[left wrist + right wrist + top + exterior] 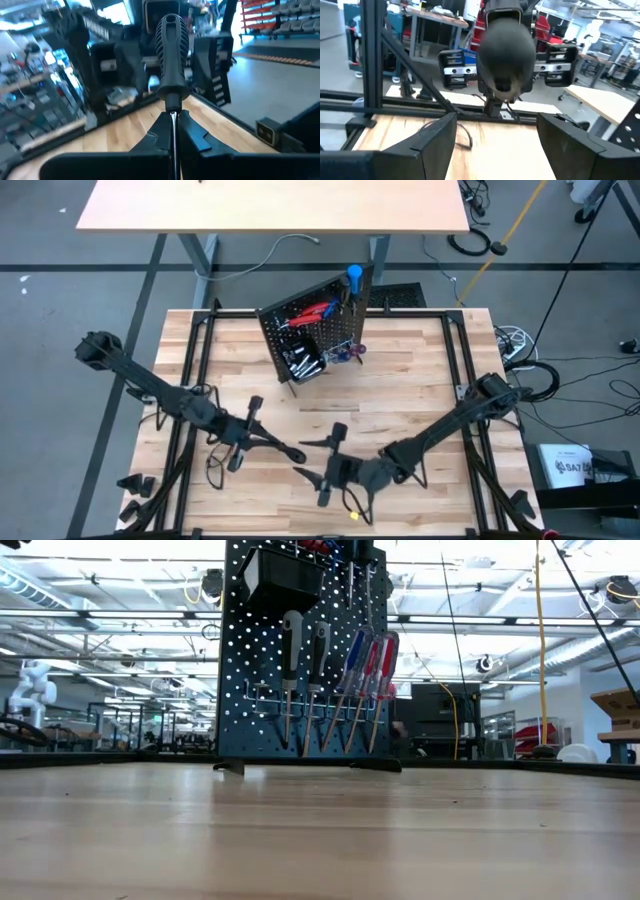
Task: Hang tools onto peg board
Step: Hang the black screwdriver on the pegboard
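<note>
Black-handled screwdriver (171, 55) pinched by its shaft in left fingers (150, 137) at lower centre — right fingers (570, 140) spread apart facing it; peg board (315, 330) upper centre.

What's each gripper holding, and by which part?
Left gripper: shut on the black-handled screwdriver, gripped by the shaft just below the handle. Right gripper: open, holding nothing.

One black peg board (300, 650) stands on the tabletop (320, 830); low on its front hang five screwdrivers: two black-handled (303, 655), one blue-handled (354, 655) and two red-handled (380, 660). One small black bin (280, 575) is fixed above them on the peg board. One more black-handled screwdriver (171, 55) sits pinched in the left claw (172, 132). Two robot arms share the tabletop.
</note>
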### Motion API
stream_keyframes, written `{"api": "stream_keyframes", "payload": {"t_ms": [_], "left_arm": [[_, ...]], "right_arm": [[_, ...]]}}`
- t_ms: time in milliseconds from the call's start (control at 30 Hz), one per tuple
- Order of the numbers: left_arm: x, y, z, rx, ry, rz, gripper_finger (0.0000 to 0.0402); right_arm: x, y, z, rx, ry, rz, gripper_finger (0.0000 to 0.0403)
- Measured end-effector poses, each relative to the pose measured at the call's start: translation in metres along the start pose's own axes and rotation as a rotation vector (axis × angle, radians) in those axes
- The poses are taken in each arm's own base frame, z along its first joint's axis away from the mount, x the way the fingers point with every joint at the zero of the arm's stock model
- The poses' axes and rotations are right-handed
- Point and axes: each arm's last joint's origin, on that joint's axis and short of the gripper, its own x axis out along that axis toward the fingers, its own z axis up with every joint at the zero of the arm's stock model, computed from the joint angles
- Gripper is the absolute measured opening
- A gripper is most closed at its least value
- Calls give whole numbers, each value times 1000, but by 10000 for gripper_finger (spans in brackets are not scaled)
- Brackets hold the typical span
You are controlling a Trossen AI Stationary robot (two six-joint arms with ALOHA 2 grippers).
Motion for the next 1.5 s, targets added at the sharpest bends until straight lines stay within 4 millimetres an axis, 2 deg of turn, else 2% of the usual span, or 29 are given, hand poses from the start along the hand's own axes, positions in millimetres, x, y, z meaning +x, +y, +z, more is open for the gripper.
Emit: {"api": "stream_keyframes", "payload": {"t_ms": [200,433,533,667,1067,1233,1500], "left_arm": [[-5,14,3,12,-71,-26,8],[-26,25,-29,-65,-241,49,8],[-33,28,-34,-110,-318,22,8],[-33,28,-35,-122,-322,-11,8],[-28,26,-42,-129,-277,-27,8],[-28,26,-42,-132,-272,-6,8],[-27,27,-42,-135,-266,15,8]], "right_arm": [[15,-18,8,-42,-88,-8,265],[13,-19,16,-86,-150,-25,265],[15,-22,16,-82,-151,-33,265],[20,-29,18,-62,-175,-52,265],[38,-51,19,8,-259,36,263],[40,-54,20,16,-269,48,236],[41,-56,20,18,-277,46,149]]}}
